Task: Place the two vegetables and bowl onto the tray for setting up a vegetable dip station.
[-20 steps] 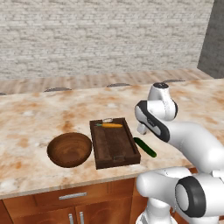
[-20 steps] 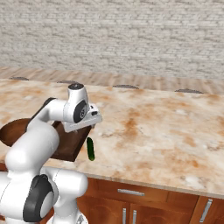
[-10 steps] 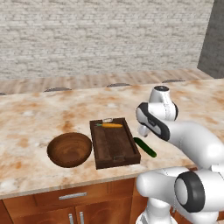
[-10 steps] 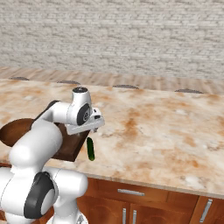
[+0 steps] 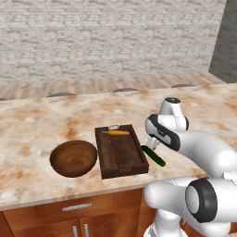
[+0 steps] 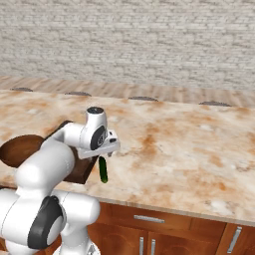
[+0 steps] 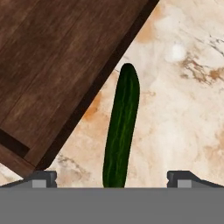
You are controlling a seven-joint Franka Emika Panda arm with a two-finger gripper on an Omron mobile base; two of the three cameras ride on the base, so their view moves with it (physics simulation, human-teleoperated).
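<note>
The dark green cucumber point(image 5: 153, 156) lies on the counter just right of the dark wooden tray point(image 5: 121, 155). The orange carrot point(image 5: 115, 133) rests inside the tray at its far end. The round reddish-brown bowl point(image 5: 74, 158) sits on the counter left of the tray. My gripper point(image 5: 152, 143) hangs open just above the cucumber, pointing down. In the hand view the cucumber point(image 7: 123, 124) runs up the middle from between my open gripper point(image 7: 112, 178), and the tray's corner point(image 7: 52, 70) is at the left. From the right, the gripper point(image 6: 106, 152) is over the cucumber point(image 6: 103, 170).
The marble counter point(image 5: 41, 120) stretches wide to both sides and back to a strip of wooden floor, with a stone wall beyond. Its front edge runs close below the cucumber, above wooden drawers point(image 6: 149, 219). The tray's edge point(image 6: 82, 173) shows beside my arm, with the bowl point(image 6: 20, 148) beyond.
My hand has shifted slightly right and down toward the cucumber. The jaws have stayed open. Tray, carrot, bowl and cucumber have not moved.
</note>
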